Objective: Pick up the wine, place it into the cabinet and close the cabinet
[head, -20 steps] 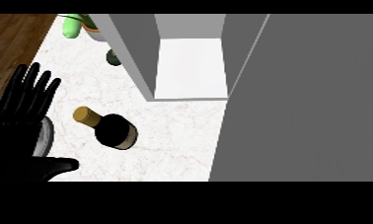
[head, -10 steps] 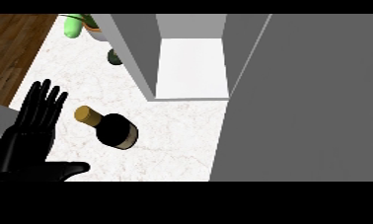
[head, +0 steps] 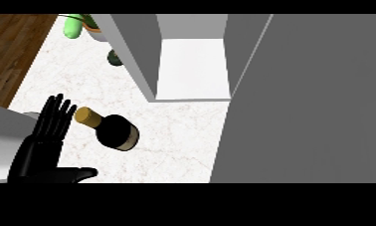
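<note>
The wine bottle stands on the white marble counter, seen from above: dark body, tan cork. My left hand is at the lower left, open, fingers straight and pointing up, thumb out to the right. Its fingertips lie just left of the cork, and I cannot tell whether they touch it. The cabinet is open behind the bottle, showing a bare white floor between grey walls. Its grey door fills the right side of the view. My right hand does not show.
A green plant in a pot stands at the counter's far left corner. A small dark object is half hidden behind the cabinet's left wall. Wooden floor lies beyond the counter's left edge.
My left hand has slid to the right and slightly down, bringing its fingers close beside the bottle's cork. The bottle and the cabinet door have not moved.
</note>
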Tool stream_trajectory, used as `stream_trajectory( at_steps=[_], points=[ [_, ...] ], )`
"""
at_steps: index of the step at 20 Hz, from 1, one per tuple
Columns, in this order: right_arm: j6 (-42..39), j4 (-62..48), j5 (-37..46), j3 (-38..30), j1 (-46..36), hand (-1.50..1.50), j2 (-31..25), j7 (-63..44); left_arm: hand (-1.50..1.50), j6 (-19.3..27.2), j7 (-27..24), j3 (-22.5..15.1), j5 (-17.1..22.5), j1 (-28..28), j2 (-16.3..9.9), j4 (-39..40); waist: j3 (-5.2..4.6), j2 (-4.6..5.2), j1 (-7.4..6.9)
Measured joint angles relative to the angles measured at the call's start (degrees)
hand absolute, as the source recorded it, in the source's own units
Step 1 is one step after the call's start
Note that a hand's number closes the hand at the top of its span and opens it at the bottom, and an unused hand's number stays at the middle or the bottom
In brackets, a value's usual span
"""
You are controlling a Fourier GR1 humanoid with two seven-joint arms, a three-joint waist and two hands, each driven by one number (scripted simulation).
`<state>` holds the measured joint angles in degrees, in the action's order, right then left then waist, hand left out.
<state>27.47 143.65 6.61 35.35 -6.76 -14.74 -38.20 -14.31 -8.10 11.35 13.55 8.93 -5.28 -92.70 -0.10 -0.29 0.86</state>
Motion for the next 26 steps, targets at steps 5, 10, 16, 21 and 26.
stream_trajectory(
  at_steps=[5, 10, 16, 21, 26],
  points=[
    [1.26, -0.16, 0.16, 0.54, -0.58, -1.5, -0.63, 0.04, -1.5, -0.74, -4.76, 0.96, -1.58, -2.52, -0.33, 8.12, -0.01, 0.06, 0.11],
    [2.86, -0.28, 0.68, 2.38, -1.31, -1.5, -0.99, -0.01, -1.5, -1.12, -9.42, 2.12, -2.95, -5.59, -0.97, 16.71, -0.02, 0.03, 0.29],
    [3.75, -0.4, 0.98, 2.44, -1.9, -1.5, -2.39, 0.02, -1.5, -2.54, -12.1, 2.56, -3.08, -9.9, -1.49, 24.85, -0.01, 0.08, 0.25],
    [4.69, -0.02, 1.12, 2.68, -1.92, -1.5, -3.91, -0.12, -1.5, -5.96, -14.49, 2.66, -2.19, -11.84, -1.66, 31.6, -0.03, 0.01, 0.56],
    [5.47, -0.07, 1.22, 2.75, -2.5, -1.5, -4.68, -0.56, -1.5, -8.59, -16.38, 2.37, -1.99, -13.01, -1.97, 36.02, -0.01, 0.03, 0.26]
  ],
)
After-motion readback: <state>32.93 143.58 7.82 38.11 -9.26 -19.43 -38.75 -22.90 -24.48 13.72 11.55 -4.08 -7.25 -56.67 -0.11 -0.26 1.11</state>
